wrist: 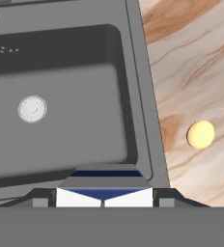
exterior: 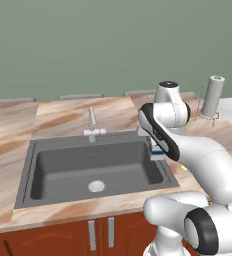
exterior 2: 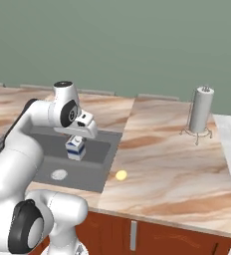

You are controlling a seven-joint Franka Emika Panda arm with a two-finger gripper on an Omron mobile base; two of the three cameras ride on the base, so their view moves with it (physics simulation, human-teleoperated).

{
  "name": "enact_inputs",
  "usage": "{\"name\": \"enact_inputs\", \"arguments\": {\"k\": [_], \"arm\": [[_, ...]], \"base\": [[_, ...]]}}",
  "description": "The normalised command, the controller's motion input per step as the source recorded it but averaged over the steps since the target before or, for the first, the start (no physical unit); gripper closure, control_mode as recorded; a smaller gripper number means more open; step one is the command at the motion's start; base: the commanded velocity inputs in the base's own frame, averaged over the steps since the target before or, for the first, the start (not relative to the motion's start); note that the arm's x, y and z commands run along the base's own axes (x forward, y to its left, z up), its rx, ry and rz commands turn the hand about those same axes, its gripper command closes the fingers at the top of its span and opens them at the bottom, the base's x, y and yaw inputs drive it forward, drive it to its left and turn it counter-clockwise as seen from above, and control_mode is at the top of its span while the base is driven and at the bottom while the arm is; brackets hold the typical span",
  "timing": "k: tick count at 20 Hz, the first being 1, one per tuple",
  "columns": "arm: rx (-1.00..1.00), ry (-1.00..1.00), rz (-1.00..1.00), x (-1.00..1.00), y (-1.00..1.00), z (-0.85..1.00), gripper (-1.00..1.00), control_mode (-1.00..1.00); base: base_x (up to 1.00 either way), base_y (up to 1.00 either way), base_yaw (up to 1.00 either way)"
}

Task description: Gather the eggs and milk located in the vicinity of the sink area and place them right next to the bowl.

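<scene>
Sink: dark grey rectangular basin, round silver drain. Milk: white boxy carton with dark blue bands, clamped in gripper, lifted over sink's right side. Pale yellow egg: on counter just right of sink.

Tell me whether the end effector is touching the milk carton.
Touching. In the hand view the end effector has a fingertip pressed against each side of the milk carton; the right base view shows the carton hanging clear above the sink.
</scene>
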Motion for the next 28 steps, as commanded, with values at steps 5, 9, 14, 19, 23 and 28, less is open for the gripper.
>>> {"name": "enact_inputs", "arguments": {"k": [5, 9, 14, 19, 23, 28], "arm": [[0.00, 0.00, 0.00, 0.00, 0.00, 0.00, 1.00, 1.00], [0.00, 0.00, 0.00, 0.00, 0.00, 0.00, 1.00, 1.00], [0.00, 0.00, 0.00, 0.00, 0.00, 0.00, 1.00, 1.00], [0.00, 0.00, 0.00, 0.00, 0.00, 0.00, 1.00, 1.00], [0.00, 0.00, 0.00, 0.00, 0.00, 0.00, 1.00, 1.00], [0.00, 0.00, 0.00, 0.00, 0.05, 0.00, 1.00, -1.00]], "base": [[-0.06, 0.82, 0.00], [-0.03, 0.80, 0.00], [-0.03, 0.73, 0.00], [-0.03, 0.61, 0.00], [0.00, 0.53, 0.00], [0.00, 0.36, 0.00]]}}
